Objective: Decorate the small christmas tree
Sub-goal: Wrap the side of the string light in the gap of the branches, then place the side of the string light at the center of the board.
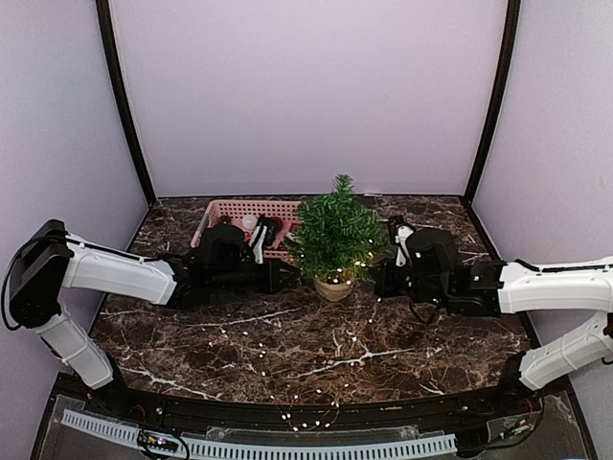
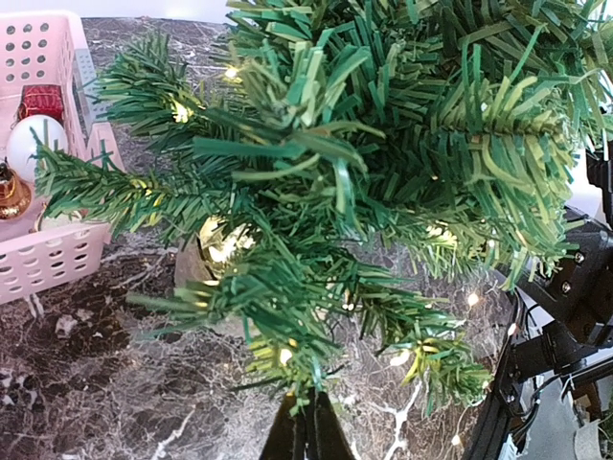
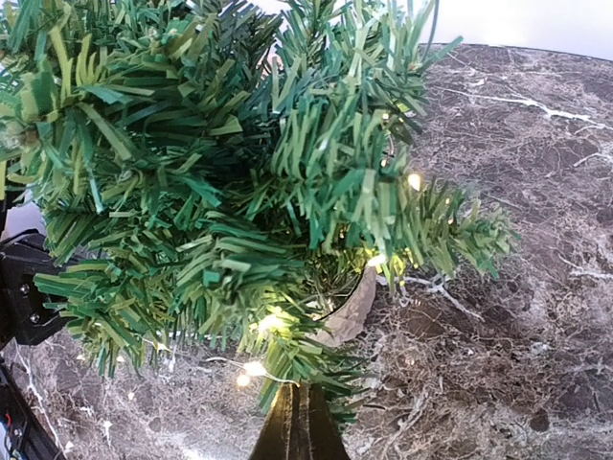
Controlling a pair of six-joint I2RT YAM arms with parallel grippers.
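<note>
Down at the near edge, the string of fairy lights (image 1: 308,418) lies in a loose loop. Its lit beads trail away across the dark marble table (image 1: 172,335) toward the middle, slack enough to feed upward without tugging. Mid-table stands the small christmas tree (image 1: 335,232), upright in its tan pot (image 1: 332,287), with warm bulbs already glowing among the lower branches. The two arms flank it. The left gripper (image 2: 306,410) is low on the tree's left side with its jaws closed tip to tip, right under a drooping branch. The right gripper (image 3: 299,393) mirrors it on the right, jaws likewise closed, nose near the pot with a lit bulb just beside it. Whether either one pinches the thin wire, I cannot tell; the needles hide it. Coming in from both sides looks like a way to pass the strand around the tree. Farther back on the left sits the pink basket (image 1: 230,207), close behind the left arm. It holds a white ball (image 2: 34,144), a red ornament (image 2: 43,101) and a gold bell (image 2: 11,192) within easy reach.
</note>
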